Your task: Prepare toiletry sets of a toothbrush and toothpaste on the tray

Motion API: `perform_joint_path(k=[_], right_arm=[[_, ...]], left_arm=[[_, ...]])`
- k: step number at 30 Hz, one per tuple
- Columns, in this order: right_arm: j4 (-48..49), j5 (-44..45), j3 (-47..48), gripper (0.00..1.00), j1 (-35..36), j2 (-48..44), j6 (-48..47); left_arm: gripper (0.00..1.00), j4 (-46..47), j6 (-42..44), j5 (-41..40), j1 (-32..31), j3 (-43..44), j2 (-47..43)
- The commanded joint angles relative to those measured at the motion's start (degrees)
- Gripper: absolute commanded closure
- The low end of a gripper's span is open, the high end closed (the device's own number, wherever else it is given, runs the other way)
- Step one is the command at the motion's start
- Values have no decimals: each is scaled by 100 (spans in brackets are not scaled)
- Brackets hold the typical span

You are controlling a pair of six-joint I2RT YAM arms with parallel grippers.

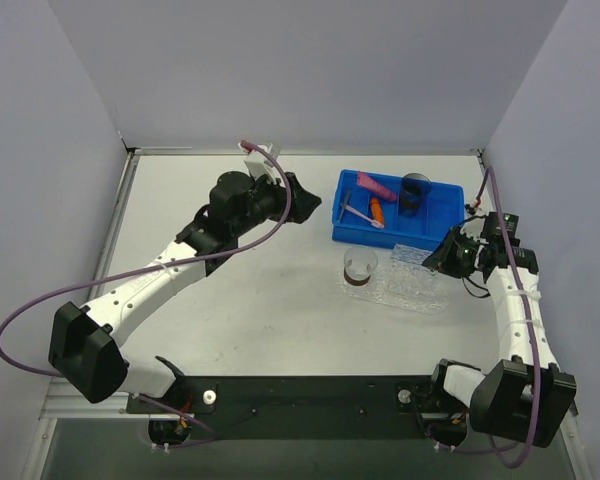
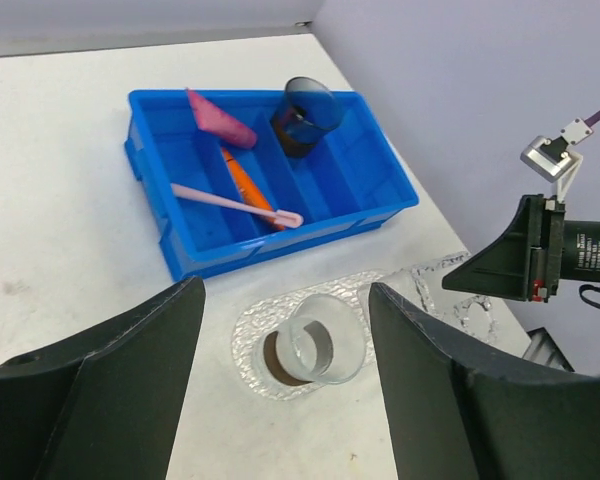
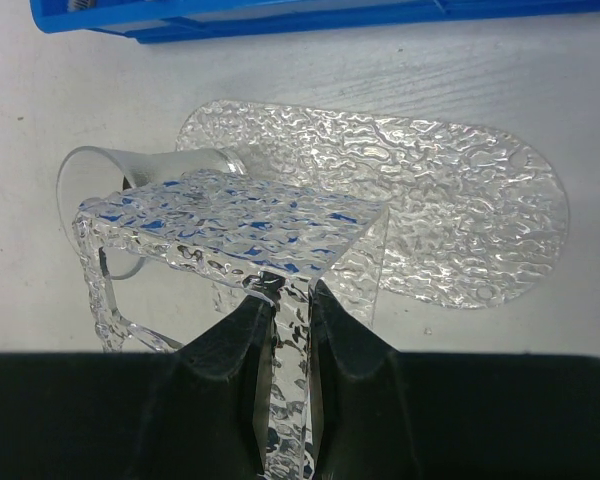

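Just left of the blue bin (image 1: 442,216), the left gripper (image 1: 302,197) hangs spread and empty. Inside the bin lie the toothbrush (image 2: 235,205), the pink tube (image 2: 220,118) and the orange tube (image 2: 248,180), beside a dark cup (image 2: 305,115). Near the bin's front, the tray (image 3: 460,200) carries a clear cup (image 2: 315,345). Off the bin's front right corner, the right gripper (image 3: 285,290) pinches a clear bumpy piece (image 3: 230,220).

White tabletop (image 1: 280,320), faintly scuffed; pale lilac-grey walls (image 1: 310,70) on three sides; even diffuse light.
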Motion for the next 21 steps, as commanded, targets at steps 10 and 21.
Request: perform_joint_path(k=[10,21], right_arm=[[263,374,-87,100,391,715,-307],[1256,744,-684,100,708,672,-131]], left_arm=[[23,247,188,-353,260,-547,-622],[23,247,214,-248,462,-600,-658]])
